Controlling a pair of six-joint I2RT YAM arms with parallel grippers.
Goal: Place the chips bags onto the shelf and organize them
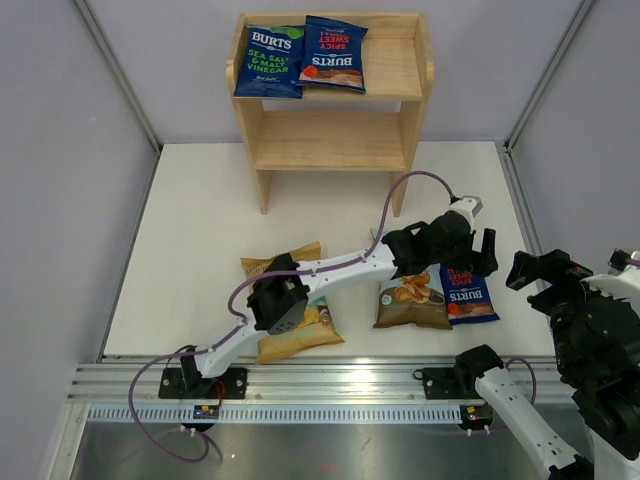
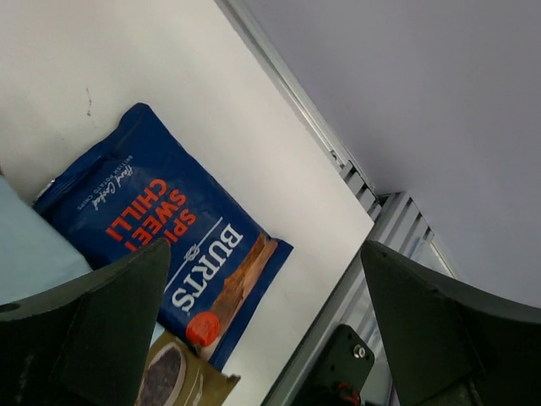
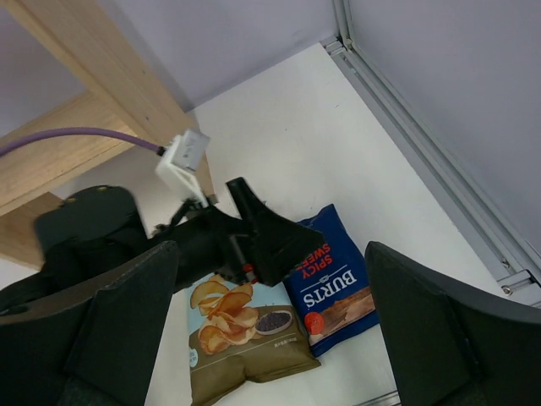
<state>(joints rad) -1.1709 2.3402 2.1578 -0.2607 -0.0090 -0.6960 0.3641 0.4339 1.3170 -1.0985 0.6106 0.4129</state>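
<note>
- A small light-wood two-tier shelf (image 1: 330, 140) stands at the back of the white table (image 1: 200, 230).
- On its top tier, a dark-blue Burts vinegar bag (image 1: 268, 62) and a Burts chilli bag (image 1: 333, 55) lie side by side.
- On the table lie a tan-yellow bag (image 1: 300, 335) under the left arm, a light-blue and brown bag (image 1: 412, 298), and a third Burts bag (image 1: 468, 295) touching its right side.
- The left hand (image 1: 468, 255), wide and empty, hovers over the third Burts bag.
- The right hand (image 1: 540, 270), wide and empty, hangs right of the bags.
</note>
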